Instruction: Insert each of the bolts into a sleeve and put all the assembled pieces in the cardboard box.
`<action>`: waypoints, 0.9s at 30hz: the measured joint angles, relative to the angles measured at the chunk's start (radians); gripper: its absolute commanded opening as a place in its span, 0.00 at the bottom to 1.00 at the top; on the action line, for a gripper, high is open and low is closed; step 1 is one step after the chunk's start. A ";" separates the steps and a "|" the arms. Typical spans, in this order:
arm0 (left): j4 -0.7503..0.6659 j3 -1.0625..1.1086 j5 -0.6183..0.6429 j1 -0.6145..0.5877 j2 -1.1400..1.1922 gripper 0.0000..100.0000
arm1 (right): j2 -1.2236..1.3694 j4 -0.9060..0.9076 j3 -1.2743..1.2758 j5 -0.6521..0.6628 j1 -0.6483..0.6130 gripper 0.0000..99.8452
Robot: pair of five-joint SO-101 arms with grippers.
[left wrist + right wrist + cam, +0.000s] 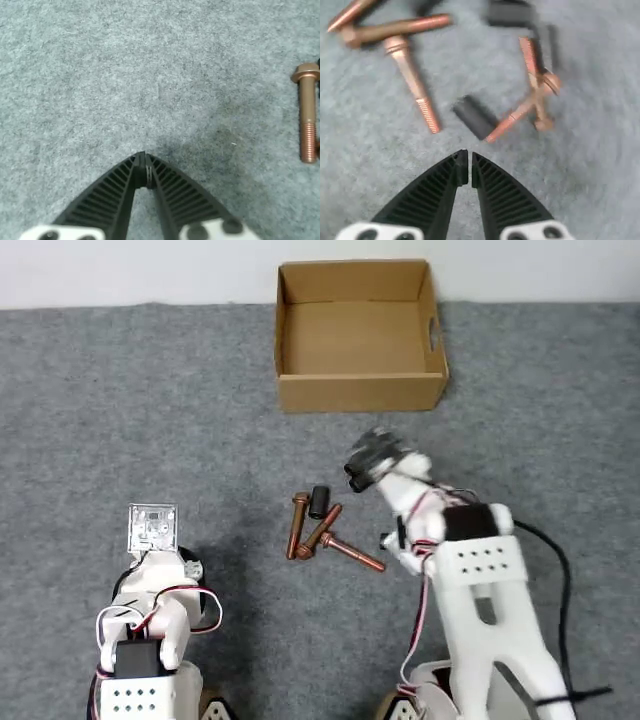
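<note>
The open cardboard box (360, 390) stands at the far middle of the grey carpet, with nothing showing inside. Three copper bolts (320, 532) lie crossed in the middle of the table, and a black sleeve (318, 502) rests against them. My right gripper (468, 159) is shut on nothing. It hangs above a black sleeve (475, 117) and several scattered bolts (412, 82), with another sleeve (507, 12) beyond them. The right arm (470, 560) stands just right of the pile. My left gripper (145, 161) is shut over bare carpet, with one bolt (307, 117) off to its side.
The left arm (150, 580) stays at the near left, well away from the pile. Grey carpet (150, 390) covers the table, with free room on the left and the far right. A black cable (560, 570) trails beside the right arm's base.
</note>
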 measured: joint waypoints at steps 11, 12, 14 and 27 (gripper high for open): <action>0.000 0.000 0.000 0.000 0.000 0.01 | 0.149 0.000 0.000 0.305 -0.071 0.19; 0.000 0.000 0.000 0.000 0.000 0.01 | 0.163 0.000 0.000 0.327 -0.074 0.19; 0.000 0.000 0.000 0.000 0.000 0.01 | 0.190 -0.008 0.000 0.354 -0.074 0.19; 0.000 0.000 0.000 0.000 0.000 0.01 | 0.425 -0.241 -0.002 0.423 0.021 0.19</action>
